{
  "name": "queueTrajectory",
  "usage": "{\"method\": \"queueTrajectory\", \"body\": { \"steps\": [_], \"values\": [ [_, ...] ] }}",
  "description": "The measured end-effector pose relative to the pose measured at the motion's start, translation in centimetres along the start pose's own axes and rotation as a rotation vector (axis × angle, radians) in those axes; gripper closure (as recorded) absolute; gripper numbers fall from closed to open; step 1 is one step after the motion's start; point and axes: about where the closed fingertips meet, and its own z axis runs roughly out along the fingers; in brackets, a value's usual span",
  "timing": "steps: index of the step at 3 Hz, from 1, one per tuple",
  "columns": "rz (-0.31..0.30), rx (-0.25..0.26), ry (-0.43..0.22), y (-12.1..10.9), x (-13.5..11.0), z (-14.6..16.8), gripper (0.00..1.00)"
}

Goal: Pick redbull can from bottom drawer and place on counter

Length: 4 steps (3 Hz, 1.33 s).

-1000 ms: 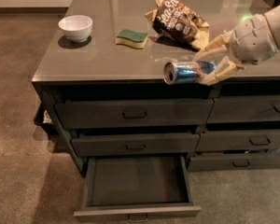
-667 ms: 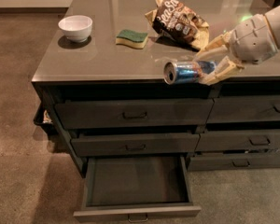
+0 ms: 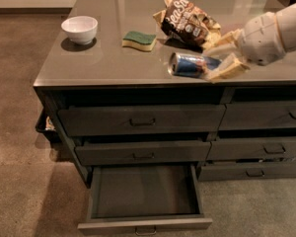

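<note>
The redbull can [image 3: 188, 64], blue and silver, is held on its side above the counter [image 3: 113, 58] near the front edge, silver top facing left. My gripper [image 3: 213, 61] reaches in from the right. Its tan fingers [image 3: 226, 69] sit above and below the can's right end and hold it. The bottom drawer [image 3: 143, 191] on the left side stands pulled out, and its inside shows nothing in it.
A brown snack bag [image 3: 187, 21] lies just behind the can and gripper. A green and yellow sponge [image 3: 139, 40] and a white bowl [image 3: 79, 28] sit further left on the counter. The upper drawers [image 3: 140, 120] are closed. Brown floor surrounds the cabinet.
The can, held at the counter's front edge before, has moved slightly back with the gripper and is still held above the counter top.
</note>
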Motion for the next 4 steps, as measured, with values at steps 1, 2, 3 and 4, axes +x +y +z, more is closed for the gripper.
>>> {"method": "queueTrajectory", "body": {
  "steps": [1, 2, 3, 4],
  "values": [
    [0.125, 0.073, -0.034, -3.3, 0.2, 2.6, 1.00],
    [0.242, 0.091, -0.063, -6.0, 1.4, 5.6, 1.00],
    [0.310, 0.083, -0.064, -7.9, 1.8, 8.4, 1.00],
    [0.337, 0.085, -0.037, -9.3, 1.1, 10.4, 1.00]
  ]
}}
